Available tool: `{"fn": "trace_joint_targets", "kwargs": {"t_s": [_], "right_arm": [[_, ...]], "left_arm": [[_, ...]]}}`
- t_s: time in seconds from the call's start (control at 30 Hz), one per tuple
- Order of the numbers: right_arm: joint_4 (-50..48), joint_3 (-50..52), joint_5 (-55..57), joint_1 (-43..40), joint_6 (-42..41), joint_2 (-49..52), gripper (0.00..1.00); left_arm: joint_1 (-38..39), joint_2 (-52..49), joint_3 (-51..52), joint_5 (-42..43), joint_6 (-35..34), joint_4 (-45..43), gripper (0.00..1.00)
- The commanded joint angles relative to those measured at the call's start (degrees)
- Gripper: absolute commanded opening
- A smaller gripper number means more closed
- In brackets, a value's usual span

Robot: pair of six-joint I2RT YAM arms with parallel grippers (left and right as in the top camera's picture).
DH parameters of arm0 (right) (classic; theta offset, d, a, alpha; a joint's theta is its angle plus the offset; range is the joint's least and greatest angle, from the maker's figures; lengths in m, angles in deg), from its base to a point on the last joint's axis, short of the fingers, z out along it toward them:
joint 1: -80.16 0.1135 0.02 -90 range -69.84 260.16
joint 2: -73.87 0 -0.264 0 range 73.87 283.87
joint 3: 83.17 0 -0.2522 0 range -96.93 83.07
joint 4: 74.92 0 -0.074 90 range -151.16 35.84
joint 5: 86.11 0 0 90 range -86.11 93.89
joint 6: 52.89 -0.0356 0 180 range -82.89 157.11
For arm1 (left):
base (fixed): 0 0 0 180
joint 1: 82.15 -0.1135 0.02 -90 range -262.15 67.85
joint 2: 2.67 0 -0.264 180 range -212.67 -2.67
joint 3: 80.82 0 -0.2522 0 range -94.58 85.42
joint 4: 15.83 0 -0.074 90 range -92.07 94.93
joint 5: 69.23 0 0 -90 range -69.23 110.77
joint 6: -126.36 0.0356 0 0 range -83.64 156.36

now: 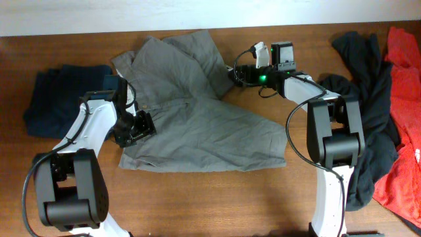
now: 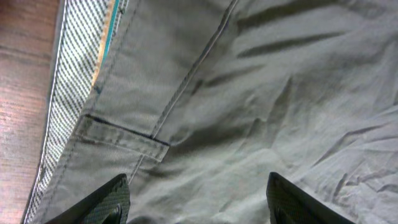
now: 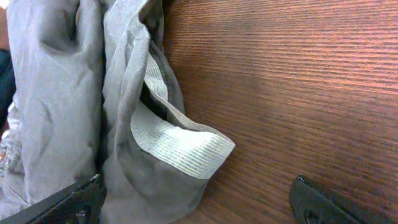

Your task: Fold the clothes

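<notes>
Grey-khaki trousers (image 1: pixel 197 118) lie crumpled across the table's middle. My left gripper (image 1: pixel 135 127) is open just above their left part near the waistband; the left wrist view shows its fingers (image 2: pixel 198 202) spread over the cloth (image 2: pixel 249 112), by a belt loop (image 2: pixel 121 134) and striped waistband lining (image 2: pixel 71 81). My right gripper (image 1: pixel 235 72) is open at the trousers' far right edge; the right wrist view shows its fingers (image 3: pixel 199 202) near a turned-out waistband end with pale striped lining (image 3: pixel 180 146). A dark navy piece (image 1: pixel 56 99) lies left. Black (image 1: pixel 368 112) and red (image 1: pixel 402 99) pieces lie right.
The wooden table (image 1: pixel 197 197) shows bare wood along the front and beside the waistband in the right wrist view (image 3: pixel 298 93). Both arm bases (image 1: pixel 69 191) (image 1: pixel 335 138) stand at the front. A pale wall strip (image 1: pixel 131 13) runs along the back edge.
</notes>
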State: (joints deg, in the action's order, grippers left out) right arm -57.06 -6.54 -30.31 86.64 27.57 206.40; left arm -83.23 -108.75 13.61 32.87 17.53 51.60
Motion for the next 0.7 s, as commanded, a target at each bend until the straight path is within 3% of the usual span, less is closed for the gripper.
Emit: {"fn": "trace_joint_targets", "kwargs": {"t_s": [0.0, 0.07, 0.1, 0.17, 0.23, 0.3, 0.33, 0.37, 0.4, 0.47, 0.5, 0.57, 0.67], "right_arm": [[0.3, 0.3, -1.8, 2.1, -0.7, 3.0, 0.77], [0.3, 0.3, -1.8, 3.6, -0.7, 3.0, 0.76], [0.3, 0.3, -1.6, 4.0, -0.7, 3.0, 0.64], [-0.7, 0.1, 1.0, 3.2, -3.7, 3.0, 0.23], [1.0, -2.5, 1.0, 0.7, -3.6, 2.5, 0.1], [9.4, -7.2, 4.3, -3.8, -3.5, -0.6, 0.08], [18.9, -10.6, 10.5, -7.1, -2.8, -3.3, 0.08], [27.5, -12.2, 17.4, -10.1, -2.8, -5.8, 0.12], [34.2, -12.3, 18.4, -12.3, -2.8, -6.7, 0.25], [44.7, -12.2, 22.5, -13.7, -2.8, -6.4, 0.25], [46.3, -12.2, 26.7, -13.7, -2.8, -6.4, 0.26], [45.8, -12.3, 24.7, -13.6, 0.3, -6.8, 0.31], [35.4, -12.3, 19.6, -13.6, 3.2, -6.6, 0.54]], "left_arm": [[0.2, 0.9, -0.6, 0.6, 1.1, -1.2, 0.7], [0.2, 0.9, -0.6, 0.6, 1.1, -1.3, 0.7], [0.2, 0.9, -0.6, 0.6, 1.1, -1.4, 0.7], [0.2, 0.9, -0.6, 0.6, 1.1, -1.4, 0.7], [0.2, 0.9, -0.6, 0.6, 1.1, -1.4, 0.7], [0.2, 0.9, -0.6, 0.6, 1.1, -1.4, 0.71], [0.2, 0.9, -0.6, 0.3, 1.1, -1.4, 0.75], [0.2, 0.9, -0.6, 0.3, 1.1, -1.4, 0.75], [0.2, 0.9, -0.6, 0.3, 1.1, -1.8, 0.75], [0.2, 0.9, -0.6, 0.3, 1.1, -2.5, 0.75], [0.2, 0.9, -0.6, 0.3, 1.1, -2.6, 0.75], [0.2, 0.9, -0.6, 0.3, 1.1, -2.9, 0.75], [0.2, 0.9, -0.6, 0.3, 1.1, -3.1, 0.75]]}}
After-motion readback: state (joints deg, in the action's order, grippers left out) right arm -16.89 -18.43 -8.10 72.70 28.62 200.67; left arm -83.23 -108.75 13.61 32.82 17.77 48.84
